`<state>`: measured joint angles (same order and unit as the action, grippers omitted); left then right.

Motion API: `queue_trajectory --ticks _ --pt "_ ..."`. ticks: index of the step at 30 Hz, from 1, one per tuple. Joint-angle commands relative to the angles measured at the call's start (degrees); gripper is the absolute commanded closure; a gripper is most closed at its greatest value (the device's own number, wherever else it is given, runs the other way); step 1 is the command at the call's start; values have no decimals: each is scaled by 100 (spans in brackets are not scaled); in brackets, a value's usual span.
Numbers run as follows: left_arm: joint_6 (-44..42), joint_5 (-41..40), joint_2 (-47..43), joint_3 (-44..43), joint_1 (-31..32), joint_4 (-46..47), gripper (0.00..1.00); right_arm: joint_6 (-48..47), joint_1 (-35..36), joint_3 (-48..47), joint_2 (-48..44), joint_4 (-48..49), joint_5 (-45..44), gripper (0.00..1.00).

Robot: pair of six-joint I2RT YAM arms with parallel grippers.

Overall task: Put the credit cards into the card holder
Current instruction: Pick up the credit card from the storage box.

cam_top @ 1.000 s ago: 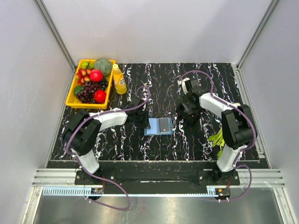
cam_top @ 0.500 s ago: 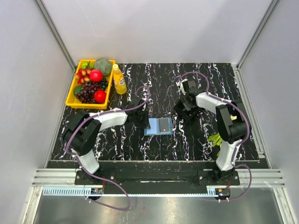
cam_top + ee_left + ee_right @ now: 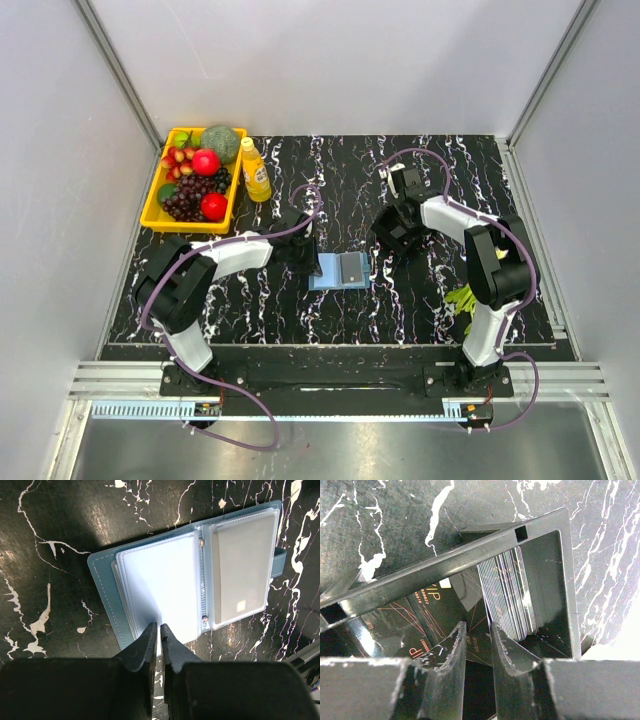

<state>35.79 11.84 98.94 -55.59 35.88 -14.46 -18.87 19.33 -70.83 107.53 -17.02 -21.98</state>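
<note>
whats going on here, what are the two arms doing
The left gripper is closed and empty over a clear sleeve of the open blue card holder, which already shows one card in a pocket. The right gripper, jaws slightly apart, hangs over the credit cards stacked in a black box, gripping none yet.

Bare table (image 3: 345, 185) lies open on the far and near sides of the card holder (image 3: 340, 271). The left gripper (image 3: 306, 256) crowds its left edge. Just right of it, the frame (image 3: 470, 555) hems in the right gripper (image 3: 477, 632). A tray (image 3: 152, 212) and bottle (image 3: 255, 170) stand well off, far-left.
</note>
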Motion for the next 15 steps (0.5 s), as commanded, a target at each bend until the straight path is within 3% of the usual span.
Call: queue_trajectory --ticks 1,5,8,15 --pt "-19 117 -32 -83 -28 119 89 85 -17 -124 -118 93 -52 77" --pt "-20 117 -23 -83 -28 119 89 121 -17 -177 -65 32 -52 85" --pt "-20 100 -32 -83 -28 119 89 147 -17 -203 -161 -108 149 100" --pt "-20 135 3 -101 -28 119 89 226 -17 -151 -513 -346 756 100"
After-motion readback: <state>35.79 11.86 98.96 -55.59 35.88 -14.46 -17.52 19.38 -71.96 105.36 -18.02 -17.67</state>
